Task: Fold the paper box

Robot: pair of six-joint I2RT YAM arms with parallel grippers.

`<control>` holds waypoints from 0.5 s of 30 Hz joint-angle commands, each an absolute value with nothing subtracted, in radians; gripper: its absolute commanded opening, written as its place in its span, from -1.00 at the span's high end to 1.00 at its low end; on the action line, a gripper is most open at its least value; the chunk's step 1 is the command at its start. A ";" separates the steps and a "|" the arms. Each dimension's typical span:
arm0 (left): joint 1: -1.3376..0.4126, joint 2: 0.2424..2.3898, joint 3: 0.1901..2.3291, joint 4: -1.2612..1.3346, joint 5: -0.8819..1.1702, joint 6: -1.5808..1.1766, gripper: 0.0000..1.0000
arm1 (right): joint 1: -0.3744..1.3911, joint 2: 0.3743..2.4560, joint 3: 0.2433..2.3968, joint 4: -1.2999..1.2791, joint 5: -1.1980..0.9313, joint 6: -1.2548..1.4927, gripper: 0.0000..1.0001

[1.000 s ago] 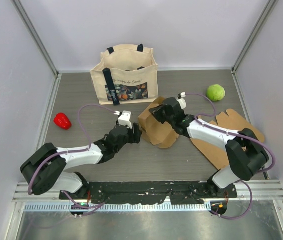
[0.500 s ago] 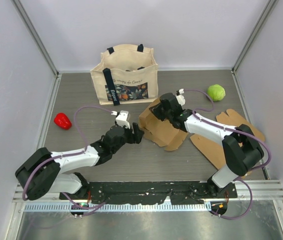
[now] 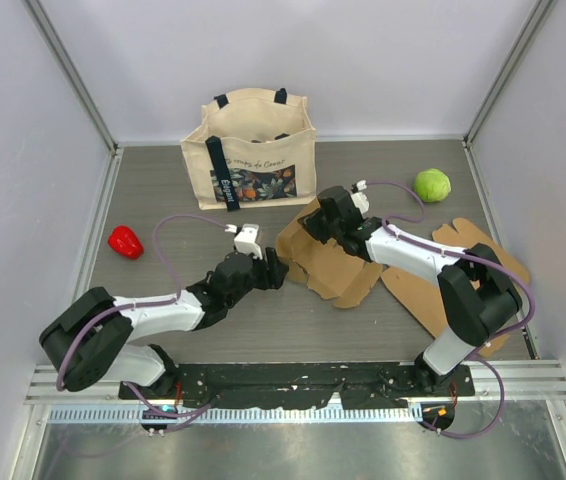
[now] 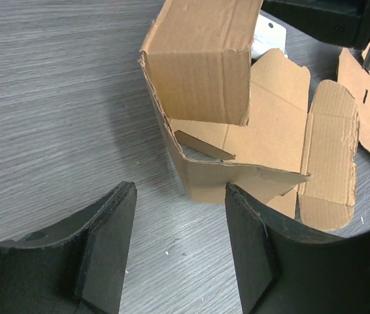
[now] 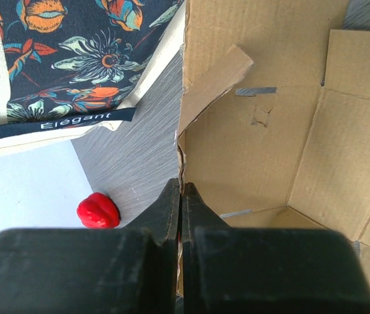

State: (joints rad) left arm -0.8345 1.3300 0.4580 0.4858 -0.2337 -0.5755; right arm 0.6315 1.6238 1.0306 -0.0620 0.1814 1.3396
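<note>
A brown cardboard box [image 3: 325, 262], partly folded, lies mid-table with its flaps spread; it also shows in the left wrist view [image 4: 237, 131] and the right wrist view [image 5: 270, 131]. My right gripper [image 3: 315, 222] is shut on the box's far wall edge [image 5: 181, 176], pinching the thin cardboard between its fingers. My left gripper [image 3: 273, 268] is open at the box's near left corner, its fingers [image 4: 106, 242] above the table in front of the corner, holding nothing.
A canvas tote bag [image 3: 255, 155] stands behind the box. A red pepper [image 3: 125, 241] lies at left, a green ball [image 3: 432, 185] at back right. A second flat cardboard sheet [image 3: 453, 275] lies at right under the right arm.
The right gripper pulled the box wall slightly back and left, and the box's flaps shifted and spread toward the front. The left gripper stayed near the box's left corner, open.
</note>
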 commanded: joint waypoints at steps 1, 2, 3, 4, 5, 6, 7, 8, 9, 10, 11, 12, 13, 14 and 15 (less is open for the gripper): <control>-0.833 1.380 0.494 0.613 -0.204 -0.584 -0.20 | 0.627 1.606 1.043 -0.049 0.184 1.367 0.98; -0.833 1.390 0.497 0.623 -0.204 -0.591 -0.20 | 0.627 1.606 1.037 -0.045 0.184 1.371 0.98; -0.834 1.410 0.508 0.630 -0.209 -0.595 -0.20 | 0.627 1.598 1.032 -0.041 0.183 1.374 0.98; -0.838 1.419 0.515 0.640 -0.212 -0.595 -0.21 | 0.627 1.594 1.023 -0.032 0.183 1.376 0.98; -0.839 1.428 0.531 0.644 -0.216 -0.595 -0.23 | 0.627 1.589 1.017 -0.028 0.186 1.374 0.98; -0.845 1.449 0.541 0.646 -0.219 -0.594 -0.23 | 0.627 1.583 1.011 -0.023 0.189 1.367 0.98; -0.850 1.457 0.551 0.646 -0.248 -0.591 -0.24 | 0.627 1.568 0.999 -0.017 0.196 1.355 0.98; -0.854 1.466 0.561 0.646 -0.264 -0.588 -0.24 | 0.627 1.557 0.993 -0.015 0.208 1.321 0.99; -0.865 1.474 0.568 0.647 -0.281 -0.584 -0.24 | 0.627 1.548 0.983 -0.014 0.219 1.306 0.98; -0.873 1.488 0.571 0.655 -0.325 -0.581 -0.24 | 0.627 1.527 0.954 0.032 0.227 1.286 0.98; -0.888 1.496 0.575 0.658 -0.346 -0.577 -0.22 | 0.627 1.519 0.939 0.049 0.236 1.263 0.99; -0.897 1.503 0.580 0.658 -0.374 -0.572 -0.20 | 0.627 1.508 0.924 0.060 0.239 1.256 0.99; -0.906 1.520 0.584 0.654 -0.418 -0.557 -0.18 | 0.627 1.497 0.899 0.077 0.239 1.255 0.99; -0.926 1.526 0.600 0.647 -0.446 -0.552 -0.14 | 0.627 1.490 0.888 0.084 0.239 1.252 0.98; -0.936 1.537 0.609 0.629 -0.465 -0.546 -0.12 | 0.627 1.485 0.865 0.098 0.244 1.258 0.99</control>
State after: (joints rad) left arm -0.8963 1.5043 0.5564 0.5938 -0.3164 -0.5854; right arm 0.6296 1.5490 0.9203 0.0090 0.2001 1.3033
